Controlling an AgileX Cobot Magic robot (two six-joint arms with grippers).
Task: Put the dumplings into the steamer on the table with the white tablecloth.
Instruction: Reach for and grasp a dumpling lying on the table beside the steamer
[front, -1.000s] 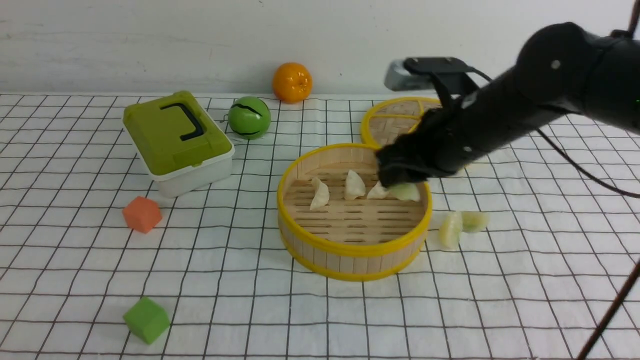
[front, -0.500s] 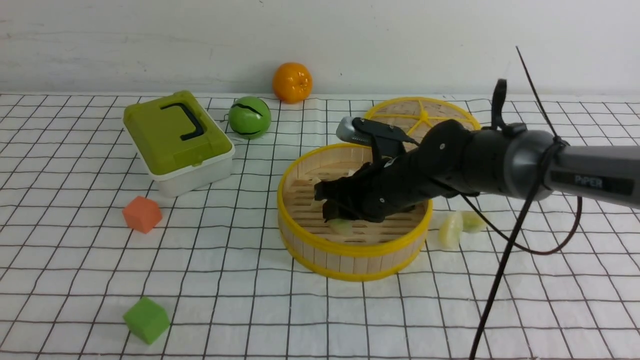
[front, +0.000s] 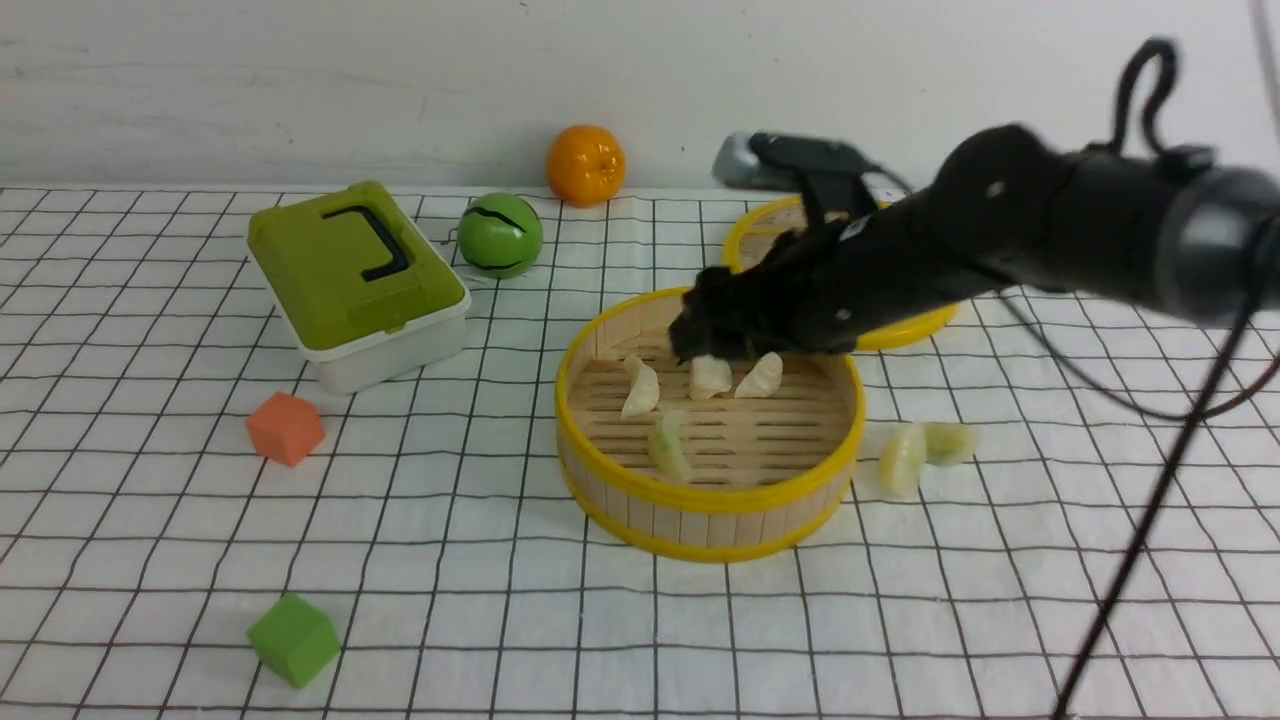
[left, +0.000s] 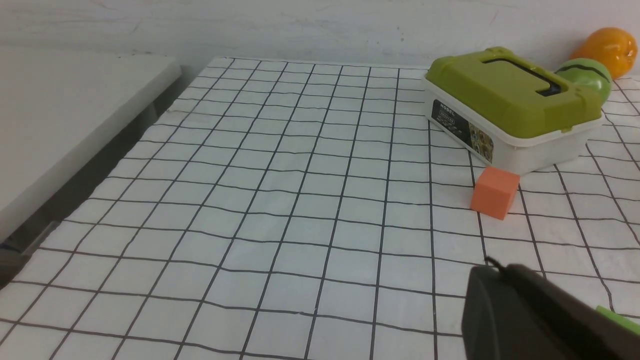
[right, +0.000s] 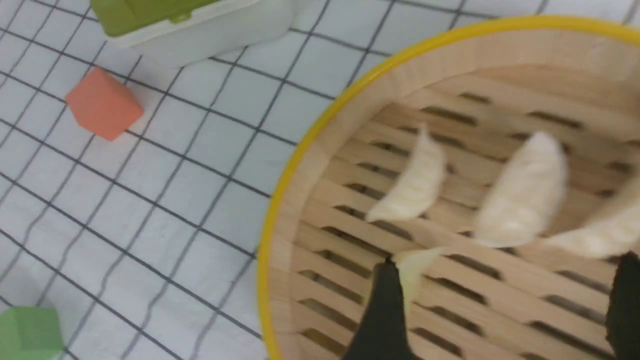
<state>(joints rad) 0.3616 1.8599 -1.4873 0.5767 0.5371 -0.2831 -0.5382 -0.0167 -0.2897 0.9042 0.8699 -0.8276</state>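
Observation:
The steamer (front: 706, 497) stands mid-table on the white tablecloth (front: 450, 560). On its slatted floor lie three white dumplings (front: 640, 388) (front: 710, 377) (front: 760, 375) and one pale green dumpling (front: 667, 443). Two more pale green dumplings (front: 900, 462) (front: 948, 441) rest on the cloth to the steamer's right. My right gripper (front: 715, 335) hovers over the steamer's back part. In the right wrist view it (right: 502, 310) is open and empty, with the green dumpling (right: 415, 272) lying beside one finger (right: 382, 310). My left gripper (left: 492, 280) is a single dark shape, shut, high over the cloth.
A green-lidded box (front: 355, 280), a green ball (front: 499, 235) and an orange (front: 585, 163) stand at the back left. An orange cube (front: 285, 428) and a green cube (front: 293, 639) lie on the left. The steamer's lid (front: 765, 240) lies behind the steamer, partly hidden by my right arm.
My right gripper carried a pale green dumpling down into the steamer, opened and let it go on the front-left floor, then rose toward the back rim.

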